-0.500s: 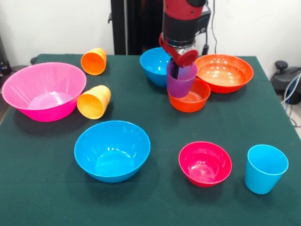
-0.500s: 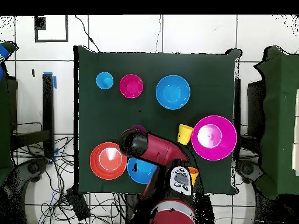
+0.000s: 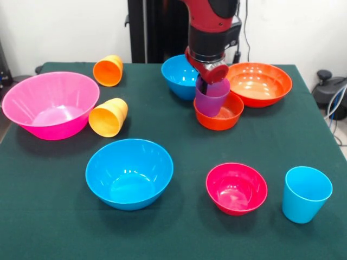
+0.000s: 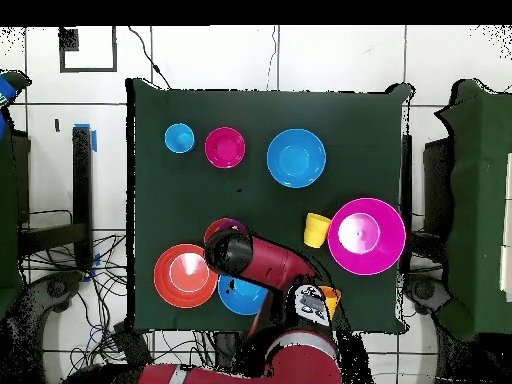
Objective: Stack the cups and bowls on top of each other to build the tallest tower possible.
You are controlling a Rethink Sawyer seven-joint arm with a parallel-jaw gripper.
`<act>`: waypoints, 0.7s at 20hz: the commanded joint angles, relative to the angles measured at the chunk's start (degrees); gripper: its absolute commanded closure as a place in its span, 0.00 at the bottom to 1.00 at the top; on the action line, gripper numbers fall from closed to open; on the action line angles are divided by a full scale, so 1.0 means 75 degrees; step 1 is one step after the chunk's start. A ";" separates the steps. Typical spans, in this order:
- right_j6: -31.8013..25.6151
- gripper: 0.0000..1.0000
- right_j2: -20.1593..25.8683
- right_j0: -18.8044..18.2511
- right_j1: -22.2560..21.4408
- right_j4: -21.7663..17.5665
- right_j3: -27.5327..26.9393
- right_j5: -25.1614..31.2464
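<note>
My gripper [image 3: 205, 85] is shut on the rim of the translucent purple cup [image 3: 212, 97], one finger inside it. The cup is upright, its base down inside the small orange bowl [image 3: 223, 116]; whether it rests on the bowl's bottom I cannot tell. In the overhead view the arm [image 4: 262, 258] covers most of the purple cup [image 4: 226, 226]. The orange cup [image 3: 108, 70] and the yellow-orange cup [image 3: 108, 117] lie on their sides. The light blue cup [image 3: 306, 194] stands upright. The large pink bowl [image 3: 50, 104], two blue bowls [image 3: 129, 173] [image 3: 178, 75], the wide orange-red bowl [image 3: 259, 83] and the small magenta bowl [image 3: 236, 188] stand apart.
The green table [image 3: 49, 216] carries everything. The far blue bowl and the orange-red bowl flank the small orange bowl closely. The black pedestal [image 3: 154, 30] stands behind the table. Cables lie on the floor [image 4: 60, 290] beside the table.
My gripper has moved down and slightly away with the purple cup, which now sits deeper in the small orange bowl. Nothing else has moved.
</note>
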 commanded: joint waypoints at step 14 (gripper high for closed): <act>0.1193 1.00 0.1491 -0.0443 0.0944 0.0376 0.0670 -0.1439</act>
